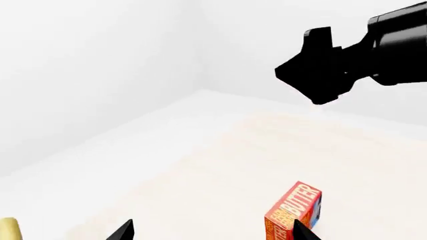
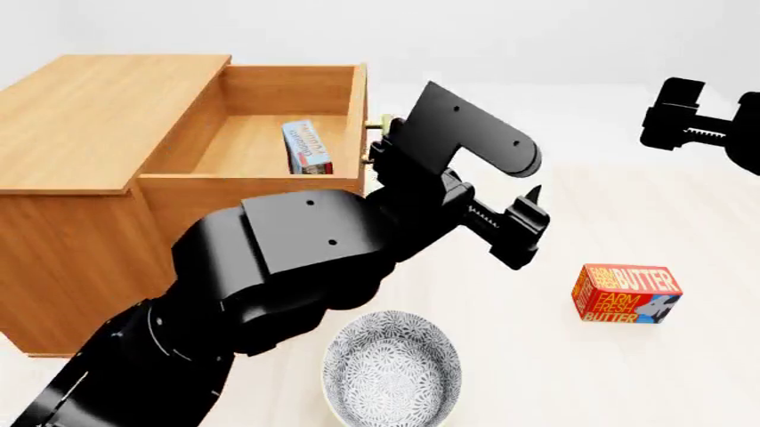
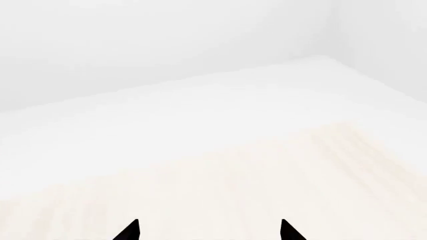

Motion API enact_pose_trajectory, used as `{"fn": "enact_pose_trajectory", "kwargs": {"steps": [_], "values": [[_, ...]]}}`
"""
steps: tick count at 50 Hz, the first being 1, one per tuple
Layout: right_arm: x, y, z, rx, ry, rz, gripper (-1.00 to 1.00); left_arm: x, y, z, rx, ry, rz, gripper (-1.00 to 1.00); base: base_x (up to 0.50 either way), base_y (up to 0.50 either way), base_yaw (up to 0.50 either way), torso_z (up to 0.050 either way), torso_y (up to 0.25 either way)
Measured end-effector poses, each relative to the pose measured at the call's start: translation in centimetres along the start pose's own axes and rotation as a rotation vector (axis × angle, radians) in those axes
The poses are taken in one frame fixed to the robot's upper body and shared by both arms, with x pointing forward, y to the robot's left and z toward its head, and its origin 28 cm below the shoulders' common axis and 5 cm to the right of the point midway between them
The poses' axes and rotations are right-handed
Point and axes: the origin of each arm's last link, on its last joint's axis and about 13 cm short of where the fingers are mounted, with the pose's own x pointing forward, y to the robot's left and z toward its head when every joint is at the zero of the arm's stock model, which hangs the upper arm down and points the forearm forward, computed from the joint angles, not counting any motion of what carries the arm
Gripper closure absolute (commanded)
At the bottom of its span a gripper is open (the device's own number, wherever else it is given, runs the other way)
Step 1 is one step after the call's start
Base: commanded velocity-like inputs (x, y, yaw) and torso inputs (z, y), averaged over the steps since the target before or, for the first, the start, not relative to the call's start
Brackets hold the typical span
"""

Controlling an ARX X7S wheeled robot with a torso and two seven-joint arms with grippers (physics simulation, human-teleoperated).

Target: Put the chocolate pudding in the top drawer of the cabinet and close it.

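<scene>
The cabinet stands at the left of the head view with its top drawer pulled out. Inside the drawer the chocolate pudding, a small blue-faced box, stands on its edge. My left gripper hovers to the right of the drawer's brass handle, open and empty. In the left wrist view, the left gripper has its fingertips spread wide. My right gripper hangs at the far right, open, and in its own view the right gripper holds nothing.
A red-orange butter box lies on the floor to the right, also showing in the left wrist view as the butter box. A patterned bowl sits in front of the cabinet. My left arm covers the cabinet's front right corner.
</scene>
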Motion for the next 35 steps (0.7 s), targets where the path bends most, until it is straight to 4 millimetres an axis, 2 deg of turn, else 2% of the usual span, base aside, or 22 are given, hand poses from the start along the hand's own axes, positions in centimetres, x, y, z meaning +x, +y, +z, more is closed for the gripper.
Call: {"fn": "enact_pose_trajectory", "kwargs": {"steps": [17,35], "values": [[0.1,-0.1,-0.8,0.004,0.013,-0.007,-1.00,1.5,-0.2,-4.0,-0.038,0.093,-0.012,-1.00,0.00,0.00,0.00,0.000,0.000],[-0.1,-0.3,-1.0,0.008,0.016,-0.012,-1.00,2.7,1.0,-5.9,-0.067,0.126,0.033,-1.00,0.00,0.00,0.00,0.000,0.000]]}}
